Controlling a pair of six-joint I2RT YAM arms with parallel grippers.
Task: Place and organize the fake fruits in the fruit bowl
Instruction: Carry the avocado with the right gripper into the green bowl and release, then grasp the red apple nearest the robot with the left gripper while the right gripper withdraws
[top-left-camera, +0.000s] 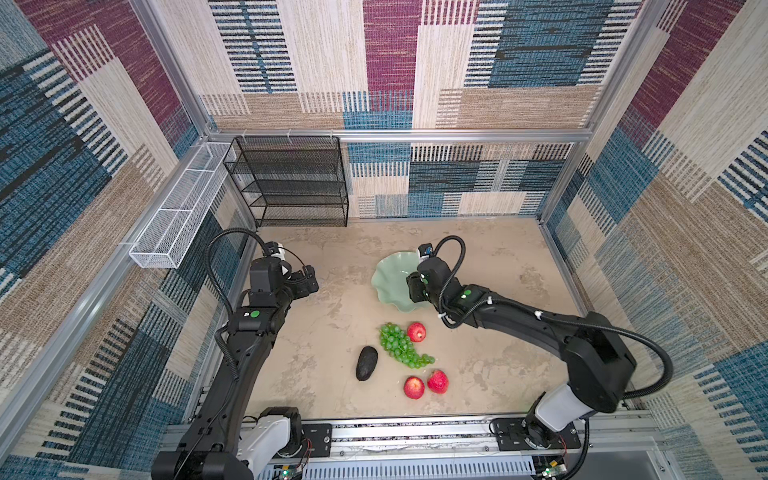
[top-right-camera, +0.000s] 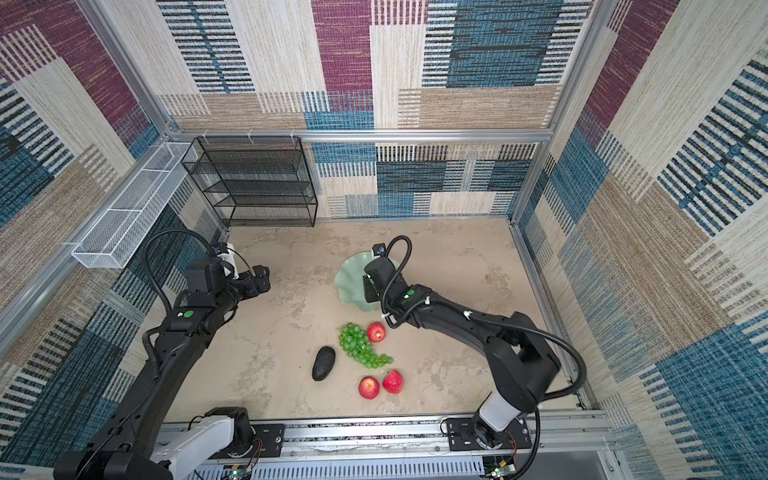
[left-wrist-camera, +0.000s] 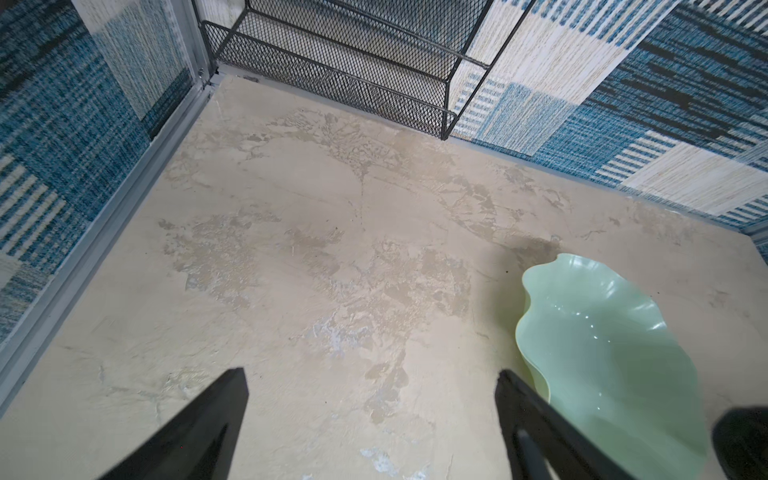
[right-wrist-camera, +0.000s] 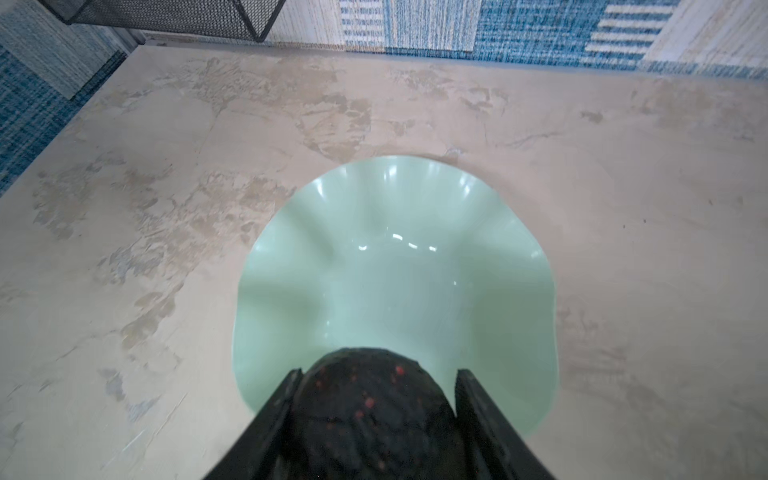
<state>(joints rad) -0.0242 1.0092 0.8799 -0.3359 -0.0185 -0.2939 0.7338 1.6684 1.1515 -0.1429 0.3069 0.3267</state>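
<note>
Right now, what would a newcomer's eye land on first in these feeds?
The right gripper, shut on a dark, bumpy oval avocado, hangs over the pale mint-green bowl with the wavy rim at mid-table. Nearer the robot's base lie a bright green bunch of grapes, three red apple-like fruits and a second dark avocado, all on the beige table. The left gripper hangs open and empty, left of the bowl.

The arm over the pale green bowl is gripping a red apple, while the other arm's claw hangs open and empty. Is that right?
Not quite. The right wrist view shows the right gripper over the wavy-rimmed bowl gripping a dark avocado, not a red apple. The left gripper is indeed open and empty.
</note>
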